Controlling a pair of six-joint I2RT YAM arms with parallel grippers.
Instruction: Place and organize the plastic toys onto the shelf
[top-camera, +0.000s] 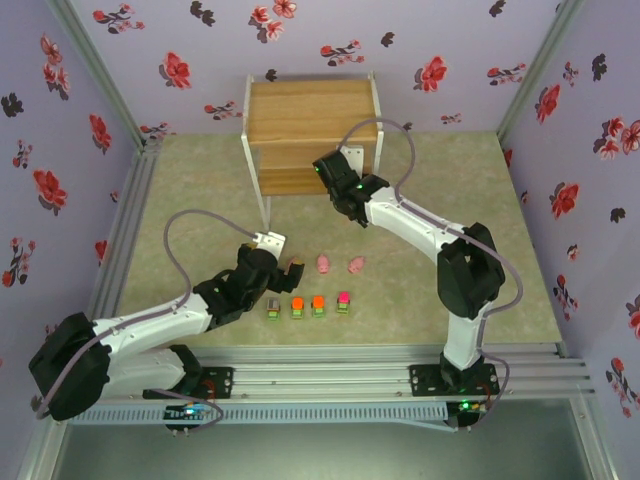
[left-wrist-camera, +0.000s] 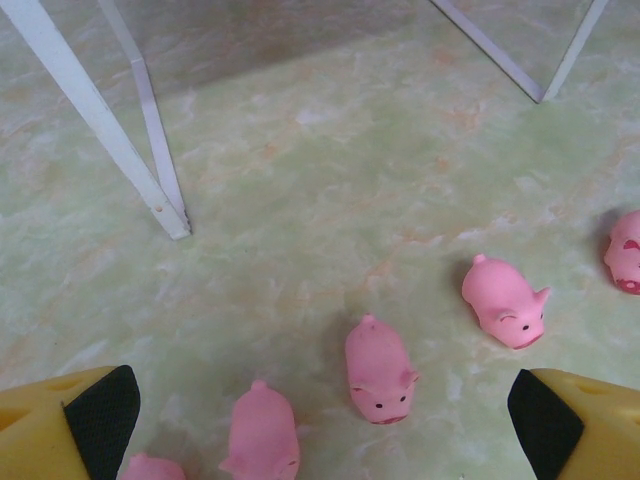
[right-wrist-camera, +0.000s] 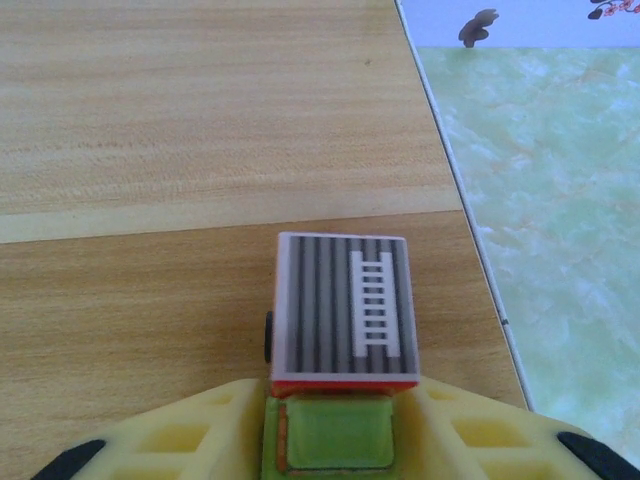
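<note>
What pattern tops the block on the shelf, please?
Block: grey stripes, a white ladder; right wrist view.

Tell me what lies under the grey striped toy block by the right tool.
The shelf's light brown wooden board lies beneath the grey striped toy block. The block covers the spot below it, so contact cannot be seen.

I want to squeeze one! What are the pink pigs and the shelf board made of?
Pink pigs: probably rubber or plastic, smooth and matte, with rounded moulded shapes. Shelf board: looks like wood, light brown with fine grain lines, though it might be printed veneer.
</note>
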